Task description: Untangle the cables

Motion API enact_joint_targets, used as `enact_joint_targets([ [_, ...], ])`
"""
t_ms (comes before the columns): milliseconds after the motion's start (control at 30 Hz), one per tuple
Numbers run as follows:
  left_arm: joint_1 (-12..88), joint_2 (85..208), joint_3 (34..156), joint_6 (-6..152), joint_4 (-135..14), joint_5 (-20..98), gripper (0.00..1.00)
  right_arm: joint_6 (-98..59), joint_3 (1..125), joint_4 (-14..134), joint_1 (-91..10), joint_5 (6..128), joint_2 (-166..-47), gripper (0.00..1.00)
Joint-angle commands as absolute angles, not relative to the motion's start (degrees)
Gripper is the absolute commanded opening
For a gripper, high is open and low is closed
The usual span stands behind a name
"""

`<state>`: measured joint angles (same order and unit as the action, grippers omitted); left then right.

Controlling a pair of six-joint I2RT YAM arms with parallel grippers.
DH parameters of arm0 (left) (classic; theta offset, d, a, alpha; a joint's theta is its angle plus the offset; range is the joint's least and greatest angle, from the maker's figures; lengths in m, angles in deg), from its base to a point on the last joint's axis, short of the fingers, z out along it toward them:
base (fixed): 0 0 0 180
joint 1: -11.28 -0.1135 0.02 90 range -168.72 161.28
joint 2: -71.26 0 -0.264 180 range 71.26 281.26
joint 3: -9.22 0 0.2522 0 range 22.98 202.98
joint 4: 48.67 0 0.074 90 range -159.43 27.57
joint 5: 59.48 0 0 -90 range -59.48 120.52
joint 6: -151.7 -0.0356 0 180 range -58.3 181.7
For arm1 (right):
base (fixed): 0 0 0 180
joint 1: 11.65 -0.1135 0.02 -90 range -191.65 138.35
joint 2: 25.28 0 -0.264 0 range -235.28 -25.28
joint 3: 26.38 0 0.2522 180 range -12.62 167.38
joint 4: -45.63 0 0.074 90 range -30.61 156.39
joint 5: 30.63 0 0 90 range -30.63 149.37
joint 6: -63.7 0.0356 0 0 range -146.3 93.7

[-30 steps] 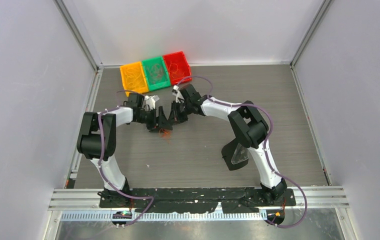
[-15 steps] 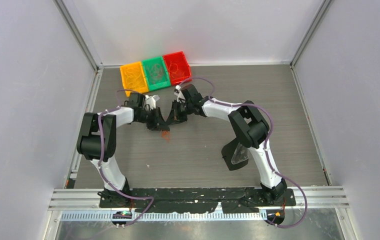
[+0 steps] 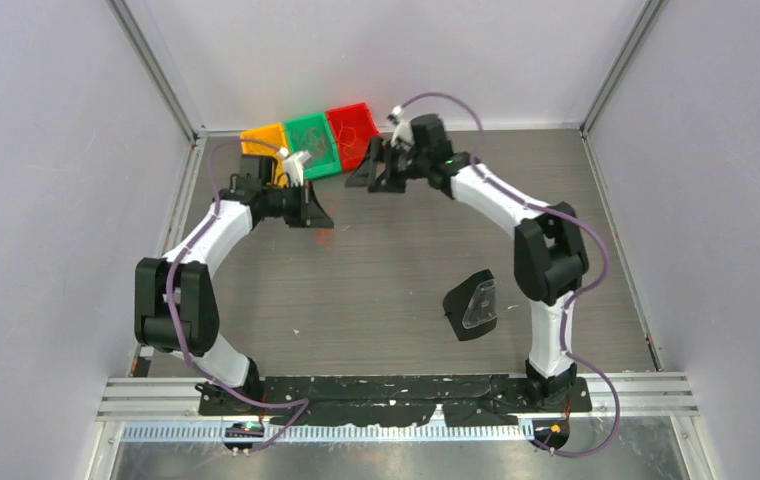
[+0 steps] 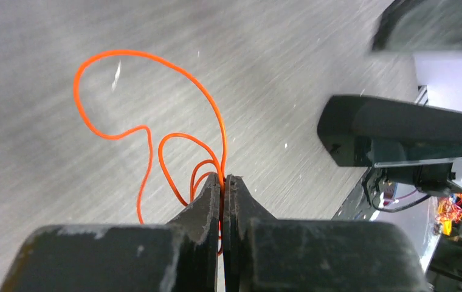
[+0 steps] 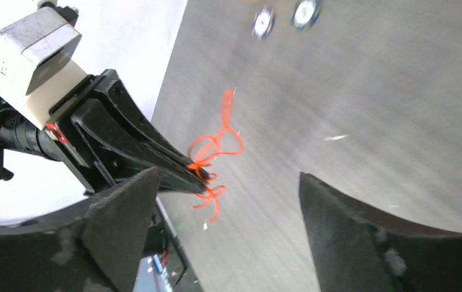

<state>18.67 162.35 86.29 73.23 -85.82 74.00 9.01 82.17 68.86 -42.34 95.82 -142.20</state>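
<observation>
Two arms reach toward the far side of the tabletop (image 3: 406,290). At about 11 o'clock from its middle, the left fingers (image 4: 224,198) are pressed fully together, pinching the cables (image 4: 155,58). The cables are a small bunch of thin orange loops springing out from the tips, and I cannot tell whether they touch the surface. The right fingers (image 5: 344,231) stand spread wide with nothing between them, at about 1 o'clock from the left pair and apart from the bunch. An orange bin (image 3: 259,140), green bin (image 3: 313,140) and red bin (image 3: 349,122) line the 12 o'clock edge. A black object (image 3: 471,305) lies toward 4 o'clock.
</observation>
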Motion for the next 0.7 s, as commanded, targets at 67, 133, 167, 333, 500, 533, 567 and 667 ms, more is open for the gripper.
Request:
enact_joint_targets([
  [67,19.0,168.2,107.5,74.6,-82.9,71.1,0.00,-0.5,87.0,72.4,-32.5,92.1,-129.4,0.99],
  [133,19.7,173.9,117.1,76.0,-83.2,69.1,0.00,-2.3,87.4,73.8,-29.7,91.0,-128.1,1.00],
  [167,20.2,177.0,121.9,76.5,-83.5,67.7,0.00,-3.3,87.3,74.6,-28.9,90.5,-127.8,1.00],
  [333,21.4,193.7,144.2,81.1,-81.3,62.9,0.00,-7.0,83.8,76.9,-23.1,89.1,-123.7,1.00],
  [500,22.4,207.5,162.1,80.1,-74.6,55.5,0.00,-8.5,80.0,78.8,-19.9,89.0,-121.6,1.00],
  [533,22.7,209.3,163.4,78.4,-72.7,54.6,0.02,-8.6,79.7,78.8,-19.7,88.9,-121.5,1.00],
  [567,23.1,210.7,163.8,76.1,-70.7,53.9,0.05,-8.7,79.2,78.8,-19.4,88.8,-121.2,1.00],
  [667,24.1,213.8,163.4,71.5,-65.8,50.0,0.12,-9.1,78.4,78.9,-19.2,88.4,-121.0,1.00],
])
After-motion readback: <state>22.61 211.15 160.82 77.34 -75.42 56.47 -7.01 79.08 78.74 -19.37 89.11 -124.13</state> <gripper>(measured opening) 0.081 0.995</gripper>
